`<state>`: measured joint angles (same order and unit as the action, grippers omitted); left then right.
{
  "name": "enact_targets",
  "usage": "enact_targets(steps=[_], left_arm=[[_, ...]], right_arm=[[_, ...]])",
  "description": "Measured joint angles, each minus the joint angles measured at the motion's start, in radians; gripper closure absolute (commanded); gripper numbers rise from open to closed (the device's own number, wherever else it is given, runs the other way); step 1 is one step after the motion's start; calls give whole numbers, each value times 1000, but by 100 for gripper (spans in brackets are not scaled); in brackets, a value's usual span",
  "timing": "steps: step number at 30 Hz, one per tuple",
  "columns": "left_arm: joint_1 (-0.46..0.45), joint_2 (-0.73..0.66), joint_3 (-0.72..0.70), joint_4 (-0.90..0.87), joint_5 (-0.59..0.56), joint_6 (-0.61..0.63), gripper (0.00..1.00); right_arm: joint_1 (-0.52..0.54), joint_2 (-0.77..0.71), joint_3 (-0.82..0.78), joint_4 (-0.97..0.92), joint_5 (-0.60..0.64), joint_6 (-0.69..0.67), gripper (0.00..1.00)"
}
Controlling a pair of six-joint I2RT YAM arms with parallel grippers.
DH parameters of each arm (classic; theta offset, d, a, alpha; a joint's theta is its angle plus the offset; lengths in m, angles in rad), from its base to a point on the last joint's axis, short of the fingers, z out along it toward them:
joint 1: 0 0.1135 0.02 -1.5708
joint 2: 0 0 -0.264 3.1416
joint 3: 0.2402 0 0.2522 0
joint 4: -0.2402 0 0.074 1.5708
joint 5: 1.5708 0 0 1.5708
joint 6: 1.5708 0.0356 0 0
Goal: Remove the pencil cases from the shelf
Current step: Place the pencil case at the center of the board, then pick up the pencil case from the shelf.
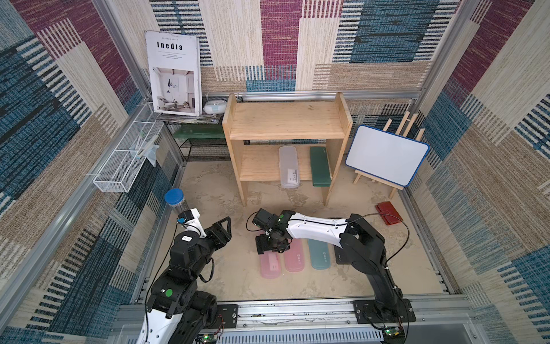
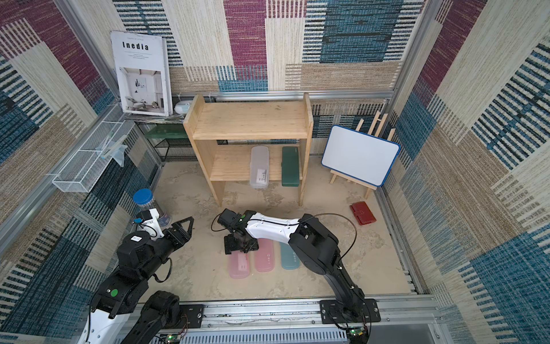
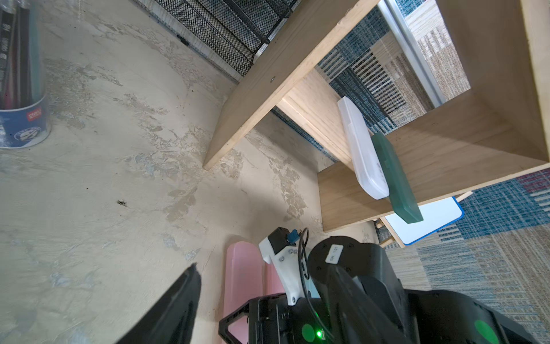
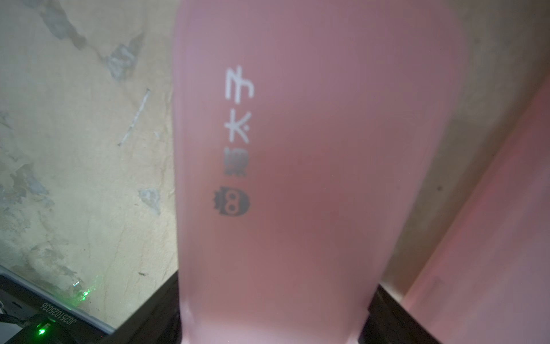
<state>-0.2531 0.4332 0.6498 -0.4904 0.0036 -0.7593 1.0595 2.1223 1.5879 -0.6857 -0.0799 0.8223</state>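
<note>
Presently, the shelf [image 1: 287,120] stands with its upper tier bare. Right gripper [image 1: 272,249], low over the table [image 1: 214,268] in front, clasps both long edges of the pink case [image 4: 297,178] ending the row; left gripper [image 1: 226,227] stands parted, empty. Frosted case [image 1: 288,166] and green case [image 1: 320,166] overhang the lower tier. Advisable: seat the pink case flat, release, then rise straight, sparing its pink neighbour [image 1: 293,259].

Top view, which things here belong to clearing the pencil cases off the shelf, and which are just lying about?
Job: shelf; frosted case and dark green case on its lower tier; pink case in the right end effector; second pink case; light blue case.
Lying about: magazine; whiteboard; red wallet; blue-lidded tub; white wire basket; black mesh rack.
</note>
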Motion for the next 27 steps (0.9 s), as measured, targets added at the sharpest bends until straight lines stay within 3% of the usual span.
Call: enact_targets(steps=[7, 15, 20, 27], left_arm=[[0, 24, 11, 3, 1, 0, 26], [0, 60, 54, 3, 7, -10, 21], [0, 135, 108, 47, 61, -59, 19], [-5, 339, 161, 222, 234, -195, 18]], right_arm=[[0, 25, 46, -8, -4, 8, 1], [0, -37, 115, -60, 42, -24, 1], [3, -255, 101, -69, 160, -81, 1], [0, -643, -118, -59, 363, -150, 1]])
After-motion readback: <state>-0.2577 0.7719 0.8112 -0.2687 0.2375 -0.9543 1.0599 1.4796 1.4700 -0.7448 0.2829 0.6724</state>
